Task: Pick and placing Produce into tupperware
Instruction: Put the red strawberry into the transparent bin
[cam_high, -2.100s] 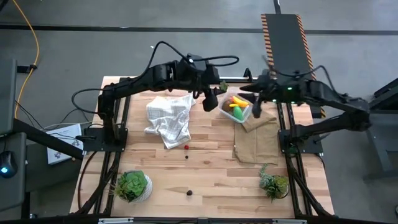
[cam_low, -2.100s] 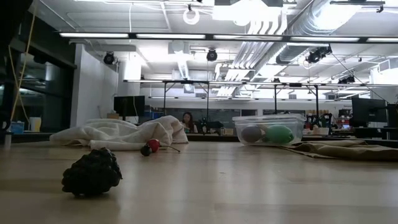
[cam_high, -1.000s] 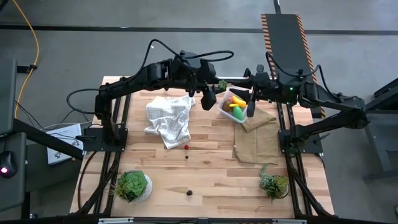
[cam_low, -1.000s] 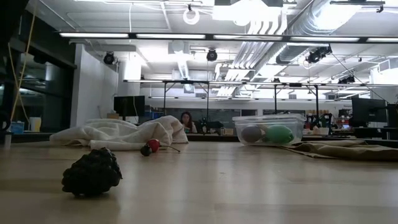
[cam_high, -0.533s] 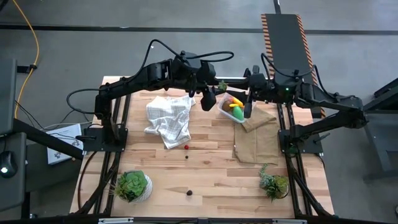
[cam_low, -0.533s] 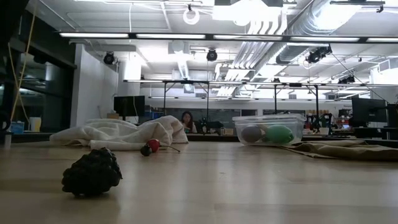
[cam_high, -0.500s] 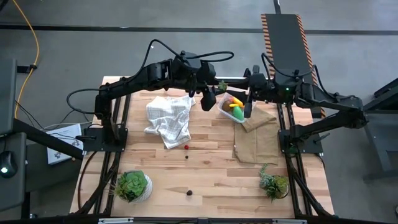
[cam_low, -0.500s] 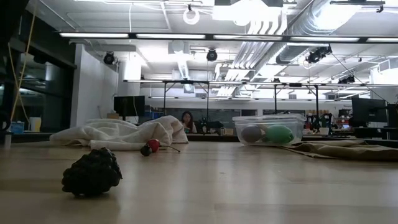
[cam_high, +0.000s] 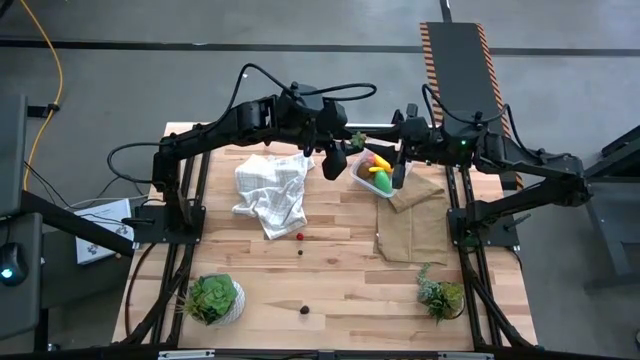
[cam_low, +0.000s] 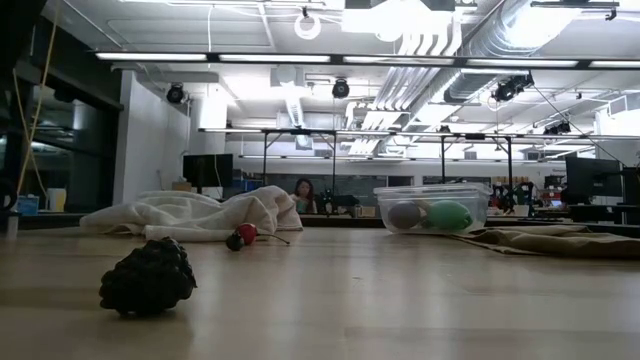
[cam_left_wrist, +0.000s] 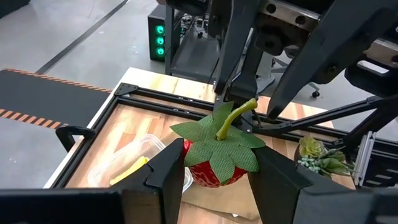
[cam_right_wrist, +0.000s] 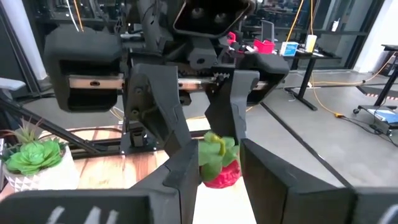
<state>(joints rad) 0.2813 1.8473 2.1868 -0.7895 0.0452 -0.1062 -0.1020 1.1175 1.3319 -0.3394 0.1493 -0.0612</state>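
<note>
A red toy strawberry (cam_left_wrist: 214, 163) with a green leafy cap and stem is held in the air by my left gripper (cam_left_wrist: 214, 177), above the table's far middle (cam_high: 357, 137). My right gripper (cam_right_wrist: 219, 177) faces it from the right, open, one finger on either side of the strawberry (cam_right_wrist: 219, 167). The clear tupperware (cam_high: 375, 175) stands below on the table with a yellow banana and a green oval inside. In the low view the tupperware (cam_low: 432, 207) shows a brown ball and the green oval. My left gripper pinches the strawberry's red body (cam_left_wrist: 194, 171) between its two fingers, coming about level from the table's left. The fruit is lifted clear, its cap and stem (cam_left_wrist: 236, 115) pointing up. My right gripper: whether its fingers (cam_right_wrist: 186, 168) touch the strawberry cannot be told.
A white checked cloth (cam_high: 272, 190) lies crumpled left of the tupperware, a brown cloth (cam_high: 412, 225) to its right. A red berry (cam_high: 300, 237) and dark berries (cam_high: 304, 310) lie on the wood. Potted plants stand at the near left (cam_high: 212, 298) and near right (cam_high: 440, 295).
My right gripper has edged toward the table's left, closing in on the left gripper and the strawberry, then held still. The left arm and the strawberry have stayed where they were.
</note>
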